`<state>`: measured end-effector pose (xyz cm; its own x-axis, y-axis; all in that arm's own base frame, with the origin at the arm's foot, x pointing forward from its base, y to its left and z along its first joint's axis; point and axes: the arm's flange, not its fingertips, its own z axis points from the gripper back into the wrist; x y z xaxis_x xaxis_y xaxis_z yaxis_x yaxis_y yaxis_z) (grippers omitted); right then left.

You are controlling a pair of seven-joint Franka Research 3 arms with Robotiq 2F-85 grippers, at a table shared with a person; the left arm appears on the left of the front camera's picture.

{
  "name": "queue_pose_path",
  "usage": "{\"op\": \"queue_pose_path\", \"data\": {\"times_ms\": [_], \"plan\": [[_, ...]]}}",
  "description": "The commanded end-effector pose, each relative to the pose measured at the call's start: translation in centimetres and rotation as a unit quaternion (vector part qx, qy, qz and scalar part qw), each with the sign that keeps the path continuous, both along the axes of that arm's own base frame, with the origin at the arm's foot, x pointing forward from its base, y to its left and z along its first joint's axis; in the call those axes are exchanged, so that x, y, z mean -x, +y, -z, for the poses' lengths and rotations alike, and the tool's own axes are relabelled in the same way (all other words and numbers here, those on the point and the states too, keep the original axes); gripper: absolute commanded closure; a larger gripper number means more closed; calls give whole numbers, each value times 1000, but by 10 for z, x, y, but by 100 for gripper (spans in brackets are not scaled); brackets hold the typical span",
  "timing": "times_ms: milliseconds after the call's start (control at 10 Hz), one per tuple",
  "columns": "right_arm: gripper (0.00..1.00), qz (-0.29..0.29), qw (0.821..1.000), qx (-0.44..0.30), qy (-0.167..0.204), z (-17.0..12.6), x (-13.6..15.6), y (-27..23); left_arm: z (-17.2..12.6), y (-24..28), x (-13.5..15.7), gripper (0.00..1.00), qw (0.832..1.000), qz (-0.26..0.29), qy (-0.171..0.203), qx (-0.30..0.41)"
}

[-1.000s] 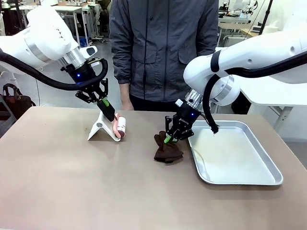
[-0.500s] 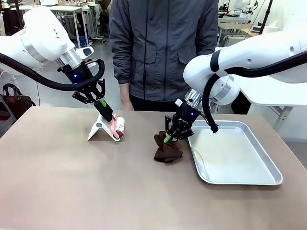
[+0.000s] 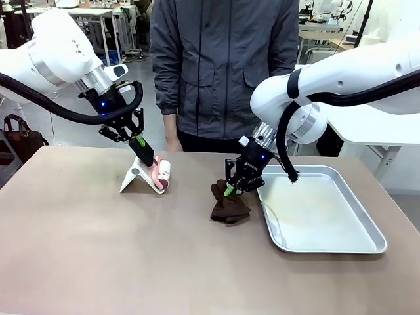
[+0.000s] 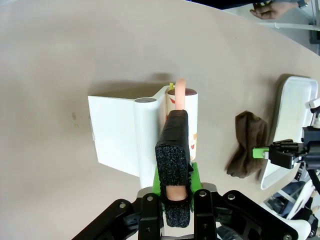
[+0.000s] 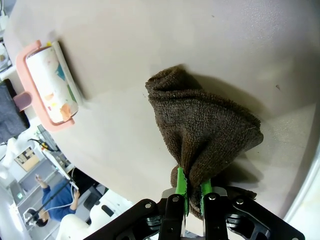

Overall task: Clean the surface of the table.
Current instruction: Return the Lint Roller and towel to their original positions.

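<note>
Open the right gripper (image 3: 229, 191) to let go of the brown cloth (image 3: 229, 205) and leave it bunched on the table (image 3: 131, 249) beside the tray (image 3: 367, 246) near the far edge (left gripper (image 3: 148, 160) clamped on the lint roller (image 3: 163, 174) handle).

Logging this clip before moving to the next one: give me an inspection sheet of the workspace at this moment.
Surface: matte brownish-taupe table, no spills seen.
Job's things: dark brown terry cloth bunched on the table; pink-handled lint roller at its white plastic stand.
Clutter: shiny rectangular silver tray, nothing in it.
Grippers: left pincer around the roller's handle; right pincer shut on the cloth.
Cables: black hoses along both arms.
Surroundings: person in a grey jacket standing at the far edge.
</note>
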<state>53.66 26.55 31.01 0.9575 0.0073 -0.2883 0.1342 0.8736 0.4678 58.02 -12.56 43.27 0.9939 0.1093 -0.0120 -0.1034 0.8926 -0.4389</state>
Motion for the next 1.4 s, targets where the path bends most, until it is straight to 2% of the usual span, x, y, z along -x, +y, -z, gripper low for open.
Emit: {"op": "queue_pose_path", "data": {"times_ms": [0,100,200,300,500,600,700,1100,1300], "plan": [[88,-4,1000,16,8,-4,-6,6,20,9,-2,71,999,-12,16,-33],[52,-8,1000,12,11,-4,-6,6,23,9,-4,20,999,-24,19,-39],[32,-15,1000,11,12,-3,-5,6,25,12,-6,14,999,-24,22,-42],[0,-15,1000,9,16,-2,-6,5,24,16,-6,0,998,-31,22,-41],[0,-18,1000,6,19,0,-7,4,21,22,-3,0,998,-41,17,-32],[7,-19,1000,6,20,0,-7,5,19,24,-2,0,999,-41,15,-29],[0,-20,1000,5,22,1,-8,5,18,25,-1,0,999,-41,13,-28],[0,-34,999,-18,21,-2,-9,4,13,29,15,0,1000,11,0,7],[0,-66,994,-82,0,-13,0,-4,1,43,39,0,998,32,-5,51]]}}
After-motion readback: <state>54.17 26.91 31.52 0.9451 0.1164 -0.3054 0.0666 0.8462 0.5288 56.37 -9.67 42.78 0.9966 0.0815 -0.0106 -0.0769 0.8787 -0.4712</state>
